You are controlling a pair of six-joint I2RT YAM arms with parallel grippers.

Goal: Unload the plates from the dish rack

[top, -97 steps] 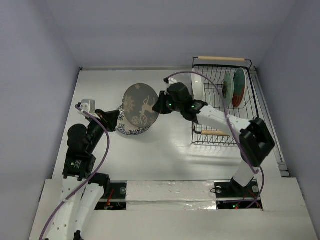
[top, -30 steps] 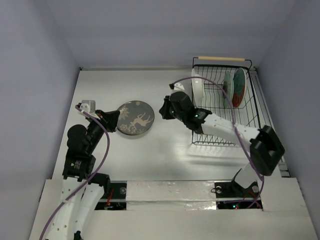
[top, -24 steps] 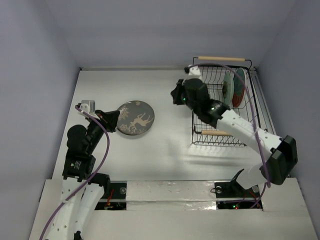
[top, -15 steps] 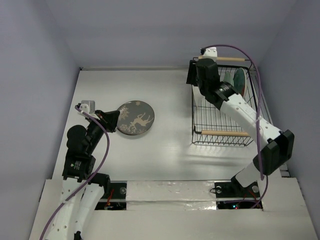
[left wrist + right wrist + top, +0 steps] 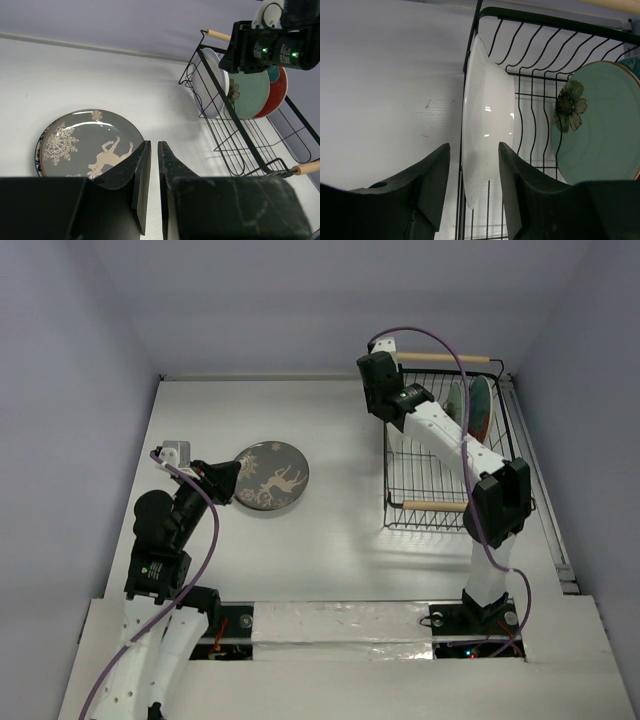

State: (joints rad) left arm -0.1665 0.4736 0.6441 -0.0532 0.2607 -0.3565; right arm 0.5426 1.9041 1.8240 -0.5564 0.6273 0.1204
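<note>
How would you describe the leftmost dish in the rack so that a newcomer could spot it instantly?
Start at the black wire dish rack with wooden handles, on the right of the top view. Against its left wall a plain white plate stands on edge, framed by the open right end effector. Unlike the mint plate beside it, which has a flower, it has no pattern.

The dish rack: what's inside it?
Three plates stand inside the dish rack: a white plate, a mint green plate, and a red plate behind it, mostly covered, so its pattern is hidden.
</note>
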